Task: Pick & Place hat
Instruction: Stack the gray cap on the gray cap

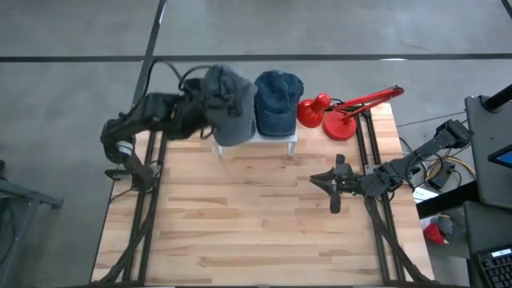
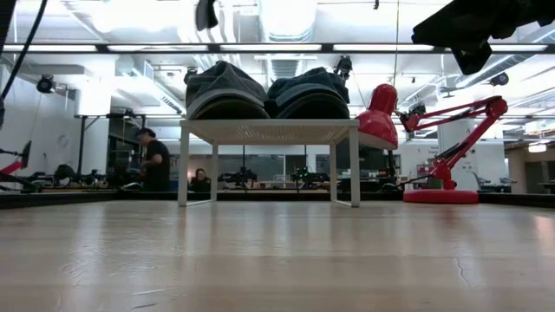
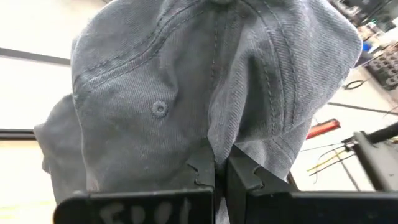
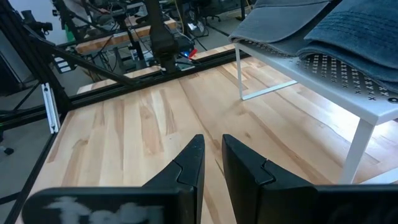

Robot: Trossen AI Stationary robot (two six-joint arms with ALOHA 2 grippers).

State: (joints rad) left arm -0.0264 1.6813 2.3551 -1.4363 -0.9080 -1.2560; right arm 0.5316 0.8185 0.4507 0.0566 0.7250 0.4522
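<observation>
A grey cap [image 1: 228,102] and a blue cap [image 1: 278,100] lie side by side on a low white shelf [image 1: 292,140] at the table's far edge. In the low view the grey cap [image 2: 224,91] and the blue cap [image 2: 308,94] both rest on the shelf top [image 2: 269,132]. My left gripper [image 1: 204,104] reaches in from the left and is shut on another grey cap, which fills the left wrist view. My right gripper [image 1: 332,182] is slightly open and hovers over the table's right side, clear of the caps; it also shows in its own wrist view [image 4: 211,146]. My left gripper pinches a fold of the held cap's crown cloth [image 3: 219,140] between its two fingers [image 3: 202,168]. It comes from the table's left side. The held cap is in the air above the shelf.
A red desk lamp [image 1: 344,112] stands right of the shelf at the far right corner. Bare wooden tabletop [image 1: 256,216] spreads in front of the shelf. The arms' dark frames [image 1: 144,208] run along both sides. People sit in the room beyond the table [image 2: 156,160].
</observation>
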